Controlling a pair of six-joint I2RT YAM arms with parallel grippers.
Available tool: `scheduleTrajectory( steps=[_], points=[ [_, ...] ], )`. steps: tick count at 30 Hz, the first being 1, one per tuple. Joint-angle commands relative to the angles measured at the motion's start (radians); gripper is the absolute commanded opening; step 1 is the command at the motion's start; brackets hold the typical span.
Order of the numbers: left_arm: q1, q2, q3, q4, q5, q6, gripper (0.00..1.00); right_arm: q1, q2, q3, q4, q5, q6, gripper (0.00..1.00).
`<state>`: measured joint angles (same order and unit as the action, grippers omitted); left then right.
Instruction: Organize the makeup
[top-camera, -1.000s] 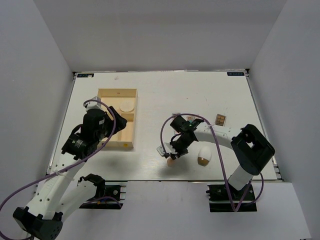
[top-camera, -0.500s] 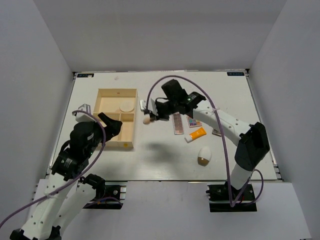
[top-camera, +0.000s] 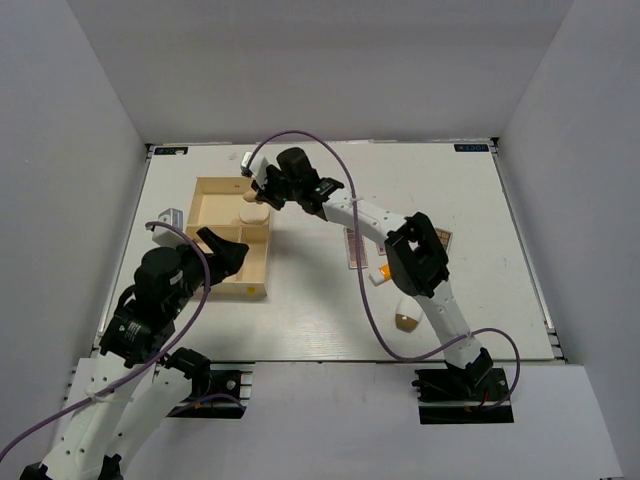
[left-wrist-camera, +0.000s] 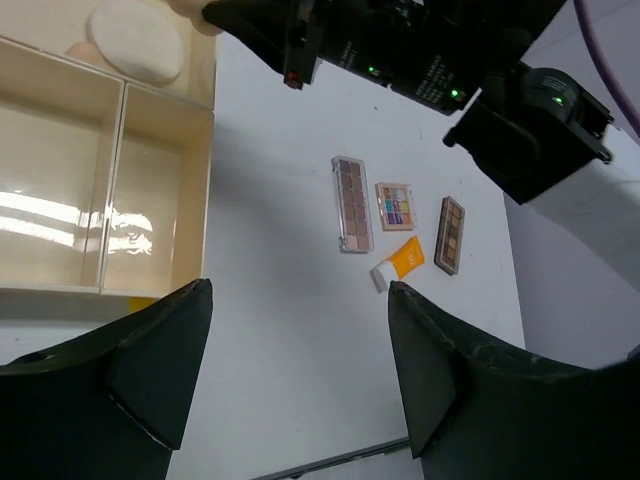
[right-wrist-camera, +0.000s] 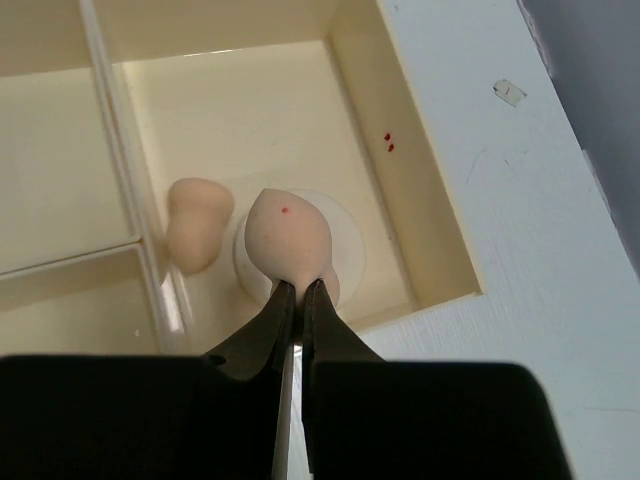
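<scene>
The gripper (right-wrist-camera: 298, 291) pinches a peach sponge (right-wrist-camera: 288, 238) by its lower end, fingers nearly touching. The sponge hangs over the round puff (right-wrist-camera: 346, 256) lying in the box's (right-wrist-camera: 441, 250) corner compartment. A second sponge (right-wrist-camera: 197, 234) lies just left of the puff, against the divider (right-wrist-camera: 113, 150). White table (right-wrist-camera: 530, 250) on the right.

Puff (right-wrist-camera: 349, 252) half hidden behind sponge (right-wrist-camera: 288, 240); tan egg (top-camera: 404, 322) partly behind right arm (top-camera: 432, 292).
</scene>
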<state>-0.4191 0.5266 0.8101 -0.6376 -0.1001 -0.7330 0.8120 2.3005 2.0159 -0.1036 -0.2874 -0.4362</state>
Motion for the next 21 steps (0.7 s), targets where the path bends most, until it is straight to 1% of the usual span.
scheduleTrajectory(
  steps=[1, 2, 3, 4, 5, 6, 7, 9, 10, 13, 14, 18, 21],
  points=[
    [0.002, 0.006, 0.026, -0.043, 0.026, 0.012, 0.8, 0.003, 0.028, 0.084, 0.206, 0.085, 0.08, 0.0],
    [0.002, 0.013, 0.032, -0.046, 0.031, 0.014, 0.81, 0.001, 0.04, 0.09, 0.212, 0.083, 0.079, 0.0],
    [0.002, 0.018, 0.035, -0.047, 0.036, 0.015, 0.81, -0.002, 0.056, 0.093, 0.214, 0.077, 0.077, 0.02],
    [0.002, 0.033, 0.041, -0.045, 0.037, 0.015, 0.81, 0.001, 0.062, 0.089, 0.219, 0.074, 0.082, 0.15],
    [0.002, 0.042, 0.043, -0.04, 0.042, 0.018, 0.82, 0.0, 0.063, 0.075, 0.225, 0.071, 0.085, 0.22],
    [0.002, 0.05, 0.046, -0.036, 0.048, 0.018, 0.82, 0.0, 0.062, 0.067, 0.231, 0.064, 0.089, 0.31],
    [0.002, 0.07, 0.049, -0.022, 0.054, 0.02, 0.82, -0.002, 0.059, 0.055, 0.234, 0.06, 0.094, 0.46],
    [0.002, 0.088, 0.049, -0.008, 0.074, 0.021, 0.83, -0.005, 0.048, 0.038, 0.24, 0.048, 0.096, 0.52],
    [0.002, 0.098, 0.047, 0.013, 0.082, 0.021, 0.84, -0.007, 0.045, 0.035, 0.24, 0.044, 0.096, 0.57],
    [0.002, 0.139, 0.038, 0.053, 0.099, 0.023, 0.84, -0.013, 0.03, 0.033, 0.24, 0.039, 0.1, 0.58],
    [0.002, 0.145, 0.035, 0.064, 0.132, 0.021, 0.85, -0.014, 0.025, 0.033, 0.24, 0.037, 0.103, 0.58],
    [0.002, 0.165, 0.032, 0.093, 0.158, 0.009, 0.85, -0.028, -0.007, 0.023, 0.226, 0.019, 0.113, 0.59],
    [0.002, 0.185, 0.032, 0.13, 0.181, 0.001, 0.86, -0.042, -0.039, 0.014, 0.206, 0.042, 0.139, 0.59]
  ],
)
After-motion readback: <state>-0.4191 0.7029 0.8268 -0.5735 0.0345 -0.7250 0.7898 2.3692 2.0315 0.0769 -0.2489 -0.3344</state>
